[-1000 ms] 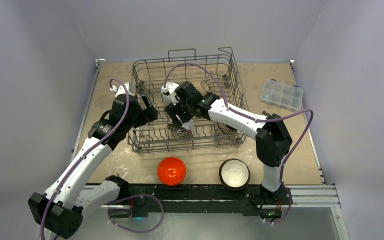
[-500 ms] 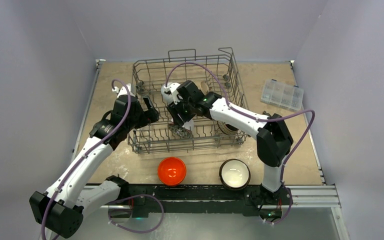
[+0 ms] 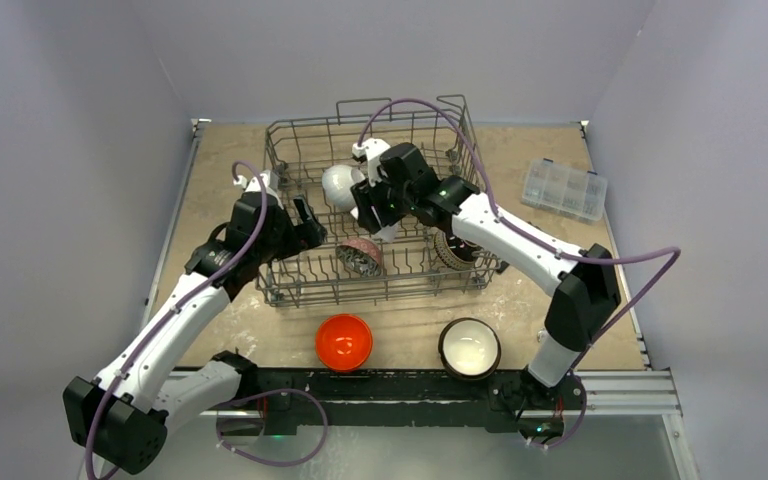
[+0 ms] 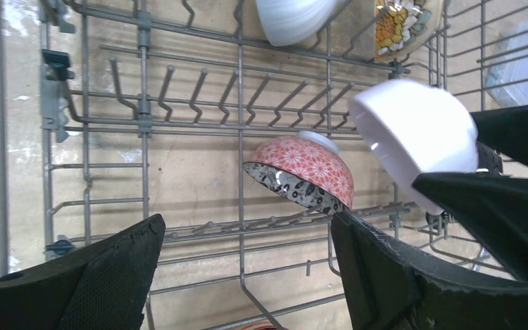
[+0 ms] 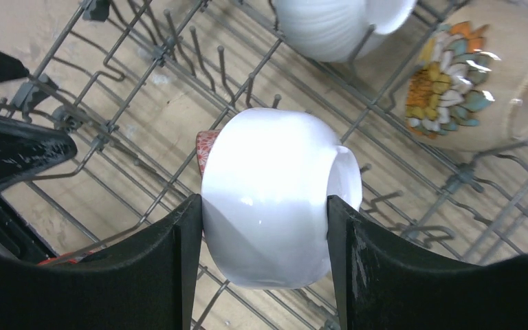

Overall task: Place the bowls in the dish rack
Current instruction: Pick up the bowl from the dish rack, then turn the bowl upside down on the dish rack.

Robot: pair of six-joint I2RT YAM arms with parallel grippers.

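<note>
1 table (image 3: 215,180), tan top. 1 dish rack (image 3: 305,275), dark wire, sits mid-table toward the far edge. 2 arms reach into it.

The left gripper (image 3: 307,225) is over the rack's near-left corner, fingers wide apart, nothing between them. The right gripper (image 5: 263,201) is over the rack's middle, clamped on the plain white bowl (image 5: 278,165) with one finger on each side. That bowl is held on its side above the tines and partly covers the red-patterned bowl in the right wrist view. Contact between the two can't be told.

1 clear compartment box (image 3: 564,188) lies near the table's right edge, far half, well apart from the rack.

Bowls seen: 7.
- In the rack, 4:
  - The ribbed white bowl (image 5: 323,24) is toward the far edge.
  - The floral tan bowl (image 5: 467,89) is just beside it.
  - The red-patterned bowl (image 4: 302,165) is tilted on its side, mid-rack toward the near edge.
  - The dark patterned bowl (image 3: 455,250) stands on edge by the near-right corner.
- In the pincer, 1: the plain white one.
- On the table, 2, between the rack and the table's near edge, both upright and apart from each other:
  - The orange bowl (image 3: 345,342) is on the left.
  - The dark bowl with cream inside (image 3: 470,348) is on the right.
</note>
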